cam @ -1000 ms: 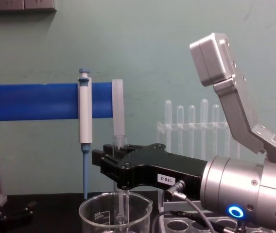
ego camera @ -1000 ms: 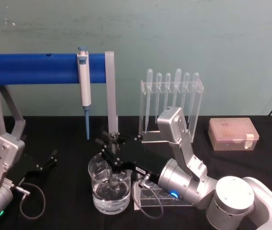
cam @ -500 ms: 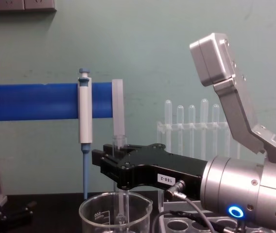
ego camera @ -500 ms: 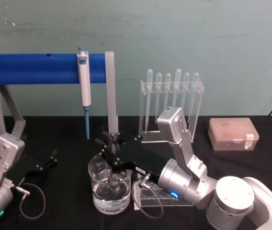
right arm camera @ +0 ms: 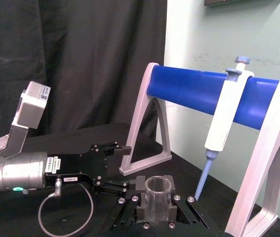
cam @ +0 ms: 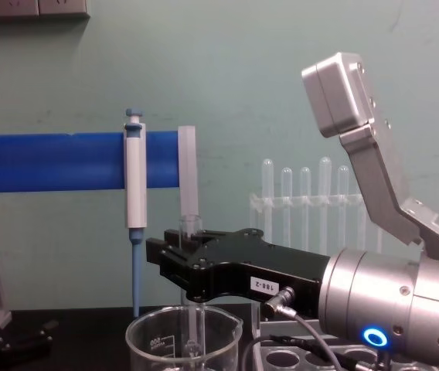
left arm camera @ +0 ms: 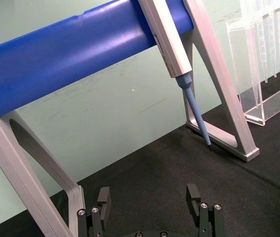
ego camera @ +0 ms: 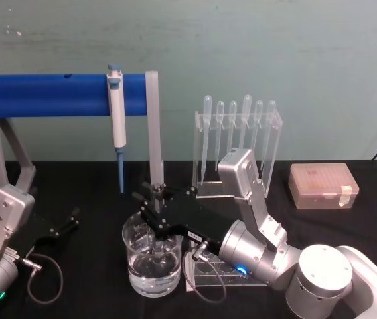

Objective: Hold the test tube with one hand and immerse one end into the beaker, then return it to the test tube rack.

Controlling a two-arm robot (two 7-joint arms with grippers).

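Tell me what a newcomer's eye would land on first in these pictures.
First, the black right gripper at mid-table, shut on a clear glass test tube held upright with its lower end inside the wide clear glass beaker of water. Next, the thick blue bar on grey legs at the back left, with a white-and-blue pipettor hanging on it. The left gripper rests open at the left.

beaker [cam: 148,345] base cut off, test tube [cam: 190,226] middle hidden
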